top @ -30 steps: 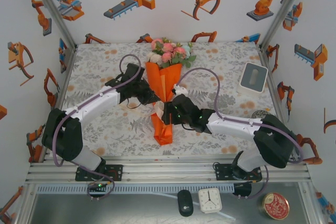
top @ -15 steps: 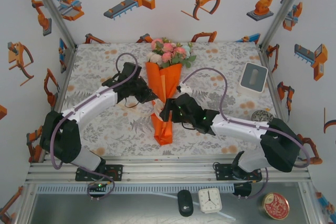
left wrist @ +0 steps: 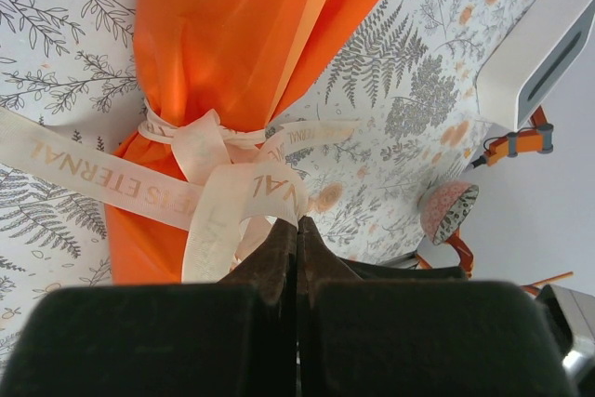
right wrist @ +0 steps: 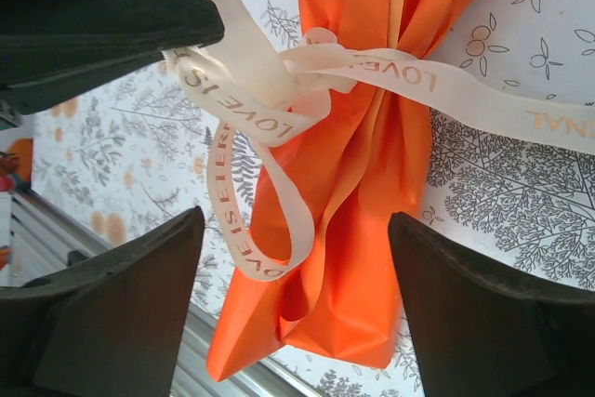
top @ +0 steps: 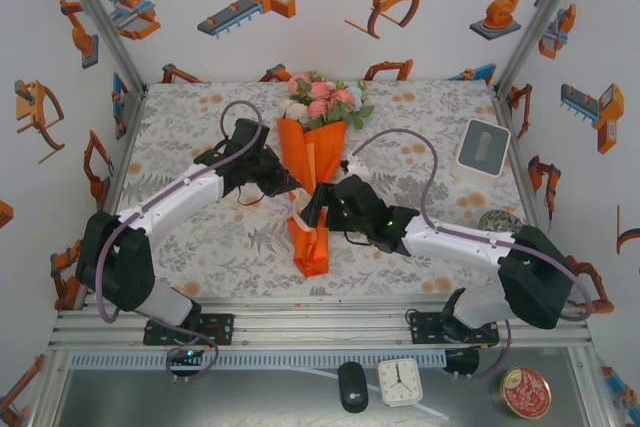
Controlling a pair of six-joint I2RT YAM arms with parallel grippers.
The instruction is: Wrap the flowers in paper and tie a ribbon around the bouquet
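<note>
The bouquet lies along the middle of the table, with the pink and white flowers [top: 320, 99] at the far end of the orange paper [top: 314, 159] cone. A cream ribbon [left wrist: 209, 146] printed with letters is knotted round the cone's waist. My left gripper [left wrist: 298, 222] is shut on a loop of that ribbon [right wrist: 279, 81], just left of the cone [top: 288, 183]. My right gripper [right wrist: 297, 262] stands wide open over the cone's lower half, its fingers [right wrist: 121, 309] on either side of the paper [right wrist: 372, 183] and touching nothing. A loose ribbon loop hangs between them.
A white box [top: 483, 147] sits at the table's right, with a round patterned tin [top: 493, 219] near the right edge. The cone's tail [top: 311, 252] points toward the near edge. Printed walls close in the left, far and right sides.
My right gripper has opened wider and slid a little farther up the cone. The left gripper stays shut on the ribbon, barely shifted.
</note>
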